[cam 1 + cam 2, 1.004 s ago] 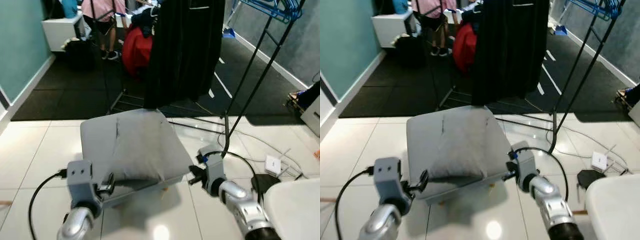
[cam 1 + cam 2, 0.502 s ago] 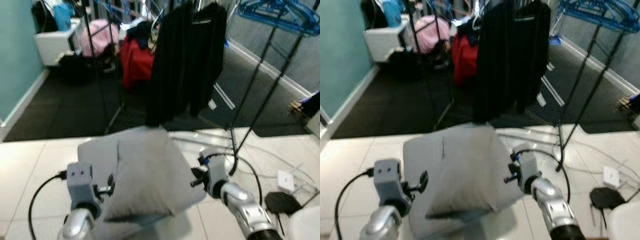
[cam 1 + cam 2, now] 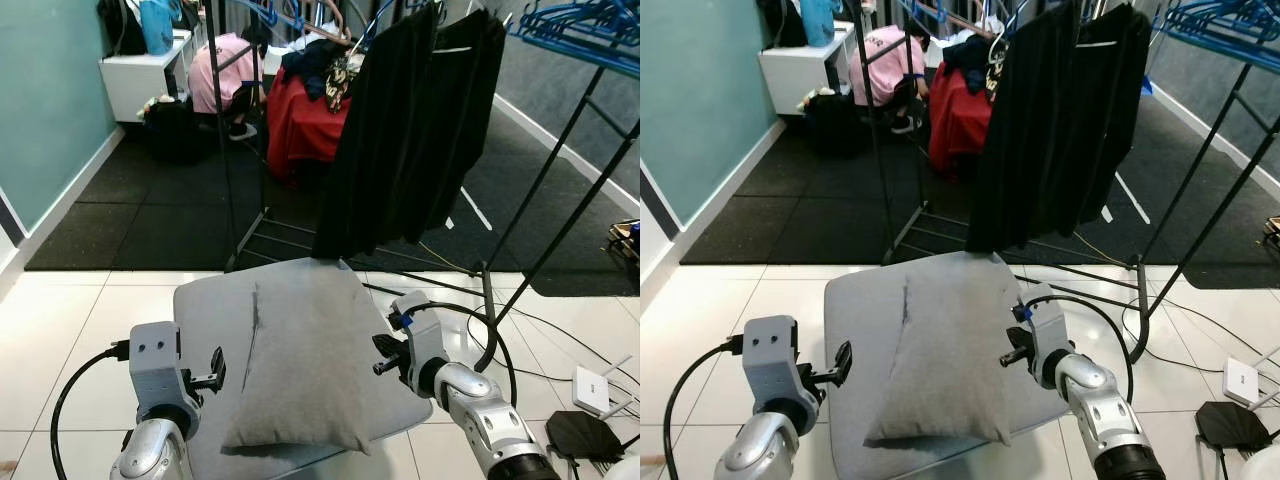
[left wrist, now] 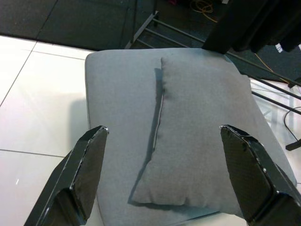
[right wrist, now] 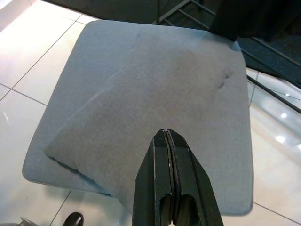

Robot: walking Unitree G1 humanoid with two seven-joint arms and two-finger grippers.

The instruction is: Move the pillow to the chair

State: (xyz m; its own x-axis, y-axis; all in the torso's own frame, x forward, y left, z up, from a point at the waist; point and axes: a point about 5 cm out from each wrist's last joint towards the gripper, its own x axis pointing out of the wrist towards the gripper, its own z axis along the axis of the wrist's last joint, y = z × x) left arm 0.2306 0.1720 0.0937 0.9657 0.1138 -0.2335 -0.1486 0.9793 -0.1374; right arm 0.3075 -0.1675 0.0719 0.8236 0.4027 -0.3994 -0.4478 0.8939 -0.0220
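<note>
Pillow [image 3: 300, 365] lying on chair [image 3: 205, 320]; left gripper [image 4: 164, 174] jaws spread.

Grey pillow [image 3: 945, 350] lies on chair seat [image 3: 855, 330], btw both arms.

The pillow [image 3: 300, 370] is plain mid-grey cloth, no pattern, and the chair [image 3: 205, 310] seat under it is the same grey, a shade paler. Both claws have black fingers on silver arms: left claw [image 4: 164, 174], right claw [image 5: 170, 183]. The floor [image 3: 60, 330] is glossy white tile with thin grey joints, meeting a black mat [image 3: 150, 220] further back. Black garments [image 3: 410, 130] hang from a black rack; a red cloth [image 3: 300, 115] sits behind. The wall [image 3: 45, 90] is teal.
</note>
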